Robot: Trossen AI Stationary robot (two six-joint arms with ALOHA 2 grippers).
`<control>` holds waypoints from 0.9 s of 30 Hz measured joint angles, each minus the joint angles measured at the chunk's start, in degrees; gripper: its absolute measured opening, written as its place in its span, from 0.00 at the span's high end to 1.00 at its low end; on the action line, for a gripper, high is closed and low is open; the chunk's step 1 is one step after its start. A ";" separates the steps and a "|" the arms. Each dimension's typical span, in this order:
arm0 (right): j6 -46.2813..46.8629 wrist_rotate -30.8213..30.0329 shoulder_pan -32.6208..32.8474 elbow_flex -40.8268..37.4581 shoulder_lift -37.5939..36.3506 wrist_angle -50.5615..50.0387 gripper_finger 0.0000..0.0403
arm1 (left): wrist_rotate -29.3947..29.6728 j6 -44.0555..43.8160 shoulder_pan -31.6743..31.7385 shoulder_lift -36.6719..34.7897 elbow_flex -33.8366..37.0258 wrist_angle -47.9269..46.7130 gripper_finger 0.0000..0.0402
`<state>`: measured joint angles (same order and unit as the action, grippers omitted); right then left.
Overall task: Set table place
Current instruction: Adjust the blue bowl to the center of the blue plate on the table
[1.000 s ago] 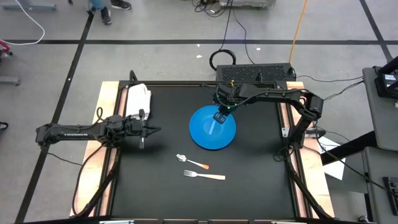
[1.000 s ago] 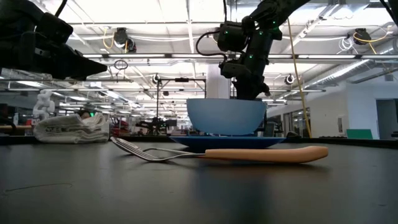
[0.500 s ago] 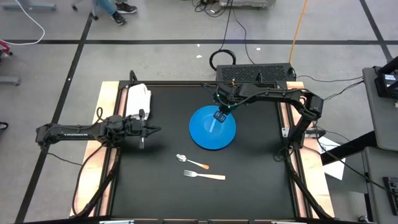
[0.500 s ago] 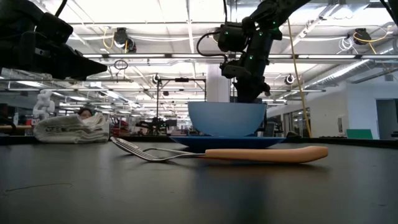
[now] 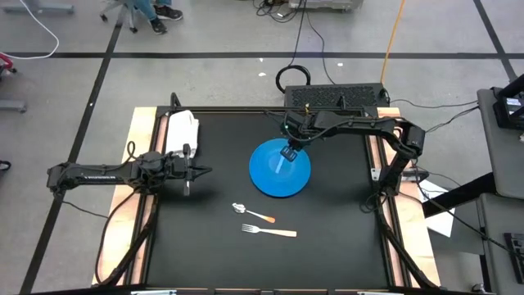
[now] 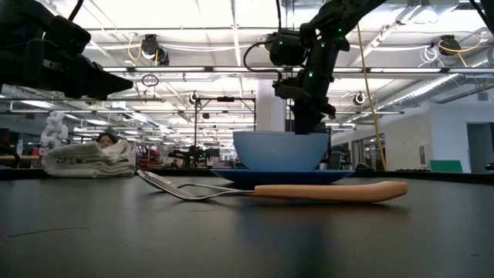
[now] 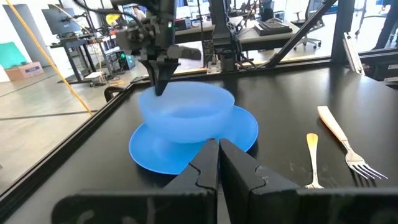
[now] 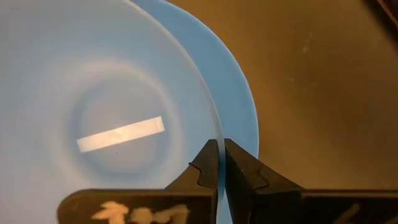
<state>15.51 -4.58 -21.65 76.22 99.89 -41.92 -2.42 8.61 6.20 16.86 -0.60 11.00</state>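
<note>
right claw point(image 8: 221, 155) pinched on blue bowl point(image 7: 185, 112) rim, bowl on blue plate point(image 7: 149, 152) | left claw point(image 7: 217, 155) closed, empty, over worktop point(image 5: 205, 254) edge | fork point(image 5: 268, 231), spoon point(image 5: 252, 213) nearby

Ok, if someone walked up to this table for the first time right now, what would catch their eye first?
The bright blue bowl sitting on a blue plate near the middle of the black table, with the right gripper shut on the bowl's rim. Next, the fork and spoon lying side by side nearer the front edge. The left gripper hangs shut and empty over the table's left side, near a folded white cloth.
</note>
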 joint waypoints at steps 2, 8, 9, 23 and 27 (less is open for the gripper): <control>-0.16 0.02 -0.04 -0.57 0.22 0.03 1.00 | 0.00 0.06 0.00 -0.02 0.00 -0.02 0.95; -0.79 0.09 -0.02 -0.74 0.07 0.52 1.00 | 0.00 0.03 -0.01 0.01 0.00 0.00 0.95; -0.81 0.10 -0.02 -0.76 0.08 0.49 1.00 | 0.00 0.01 -0.02 0.00 0.00 0.00 0.95; -1.46 -0.07 -0.04 -0.76 0.88 1.81 1.00 | 0.00 0.10 -0.01 0.00 0.00 0.00 0.95; -1.69 -0.07 -0.04 -0.76 1.12 1.93 1.00 | 0.00 0.10 -0.02 -0.02 0.00 0.00 0.95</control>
<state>13.82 -4.65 -21.69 75.46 101.02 -39.99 -2.42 8.71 6.17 16.84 -0.60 11.00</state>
